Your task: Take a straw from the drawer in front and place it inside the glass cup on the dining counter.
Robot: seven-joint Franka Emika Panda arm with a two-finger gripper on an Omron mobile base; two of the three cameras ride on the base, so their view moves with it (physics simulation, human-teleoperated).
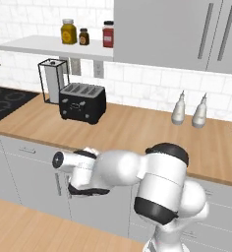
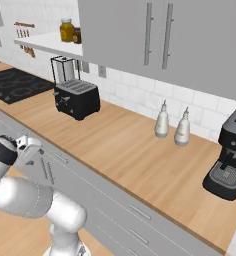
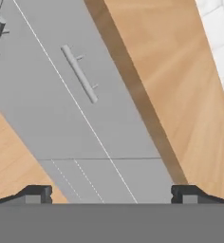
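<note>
The arm is glossy white with rounded, bulbous link housings, black bands at its joints, a dark-capped wrist, and two small dark grey fingers with blocky tips.

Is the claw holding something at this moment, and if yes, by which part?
Nothing is held. The claw is open, its fingertips wide apart with nothing between, facing the closed drawer and its handle.

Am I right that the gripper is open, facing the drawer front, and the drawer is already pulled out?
Not quite. The drawer is shut, its front flush with the neighbouring fronts in the hand view. The rest holds: the gripper is open and faces the drawer front.
</note>
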